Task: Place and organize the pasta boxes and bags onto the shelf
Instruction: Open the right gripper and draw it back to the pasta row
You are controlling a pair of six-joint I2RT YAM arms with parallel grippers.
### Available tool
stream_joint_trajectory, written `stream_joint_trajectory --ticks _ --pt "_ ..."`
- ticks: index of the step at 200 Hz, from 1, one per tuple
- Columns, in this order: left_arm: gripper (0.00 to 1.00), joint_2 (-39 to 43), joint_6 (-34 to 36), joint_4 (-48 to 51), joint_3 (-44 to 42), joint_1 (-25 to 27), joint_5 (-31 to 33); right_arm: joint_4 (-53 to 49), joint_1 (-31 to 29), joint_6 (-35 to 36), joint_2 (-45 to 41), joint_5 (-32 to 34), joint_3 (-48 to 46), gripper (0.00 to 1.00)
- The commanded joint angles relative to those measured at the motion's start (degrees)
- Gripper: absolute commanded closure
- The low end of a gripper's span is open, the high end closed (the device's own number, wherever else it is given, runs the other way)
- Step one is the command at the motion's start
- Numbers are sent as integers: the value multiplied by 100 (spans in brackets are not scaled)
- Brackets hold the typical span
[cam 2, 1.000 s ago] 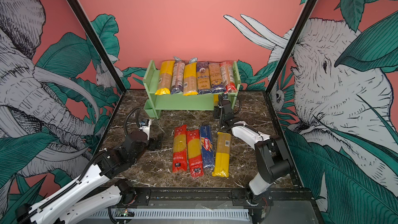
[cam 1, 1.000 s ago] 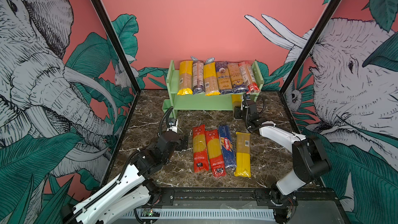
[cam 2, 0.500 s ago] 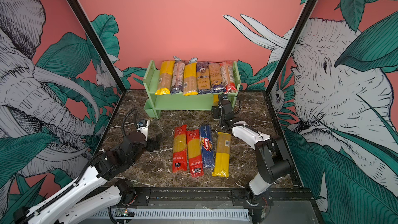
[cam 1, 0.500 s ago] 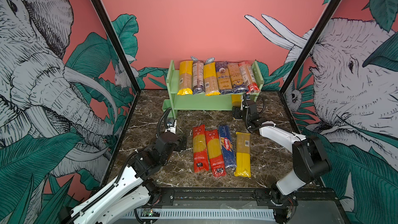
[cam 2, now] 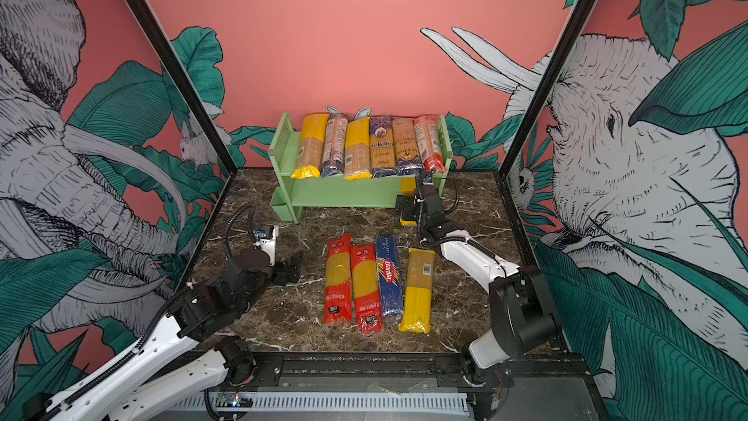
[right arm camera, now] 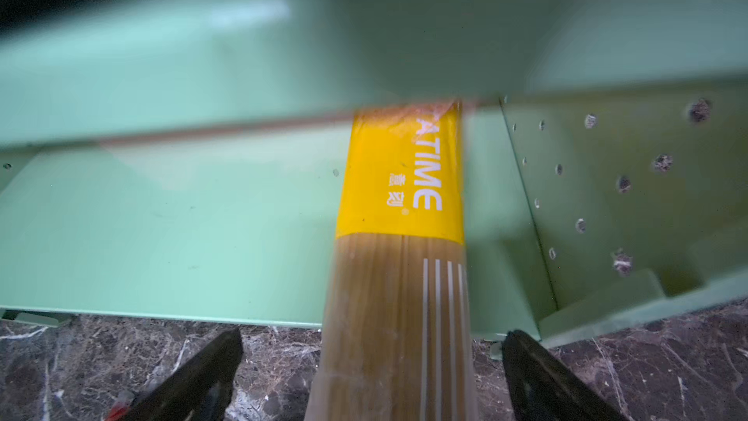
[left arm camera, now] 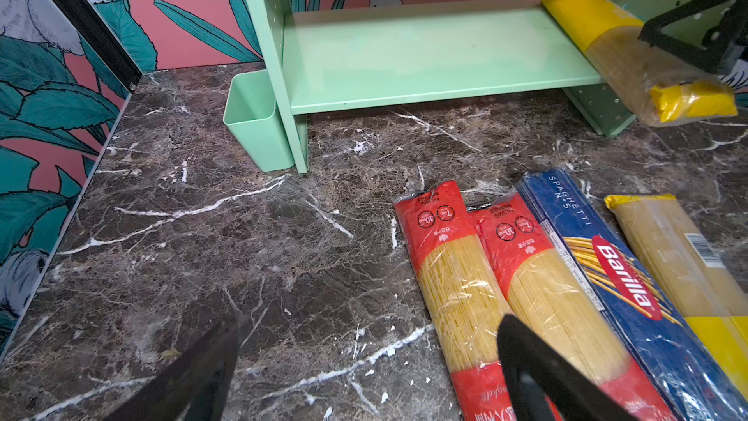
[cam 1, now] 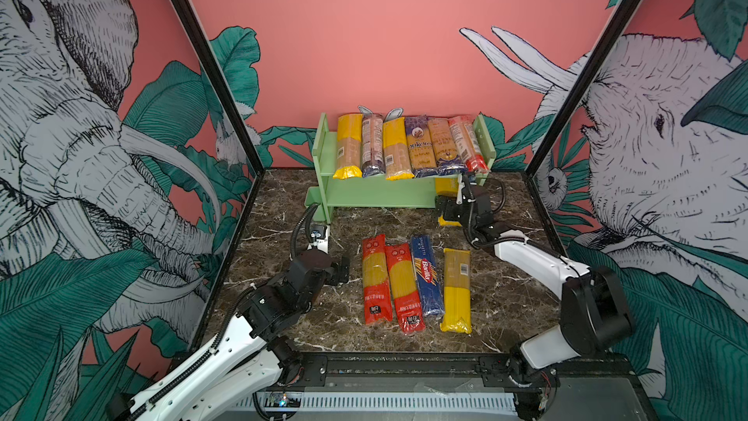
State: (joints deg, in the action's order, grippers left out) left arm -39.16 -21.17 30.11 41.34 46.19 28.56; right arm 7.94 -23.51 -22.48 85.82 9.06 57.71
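right fingers stand apart, one each side of the yellow-ended pack, clear of it. the pack lies on the lower tier of the shelf, just beside the holed side panel, near end overhanging the desk. left fingers are spread, empty. i judge the pack light, stiff lengthwise, brittle, film slippery: clamp mid-length across the narrow width. upper tier sits low overhead; the rest of the lower tier is bare. four packs lie on the desk.
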Motion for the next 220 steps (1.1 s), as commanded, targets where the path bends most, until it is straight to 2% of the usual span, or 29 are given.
stream_joint_trajectory --ticks 1,53,93,130,175,220 --pt "1 97 -54 102 145 13 12 459 39 -196 -282 -41 -144 1" --pt "1 104 -192 169 190 14 -97 163 30 -261 -754 -132 -385 1" --pt "1 101 -366 219 152 13 -252 -519 -177 -303 -1470 -130 -658 1" --pt "1 95 -662 102 -74 17 -588 -1199 -1094 -365 -2333 410 -1252 1" --pt "1 -74 -1071 -478 -689 46 -1296 -1769 -2305 -966 -3230 1027 -2191 1" --pt "1 -604 -1258 -970 -937 537 -1329 -2146 -3232 -1720 -3657 1567 -2880 1"
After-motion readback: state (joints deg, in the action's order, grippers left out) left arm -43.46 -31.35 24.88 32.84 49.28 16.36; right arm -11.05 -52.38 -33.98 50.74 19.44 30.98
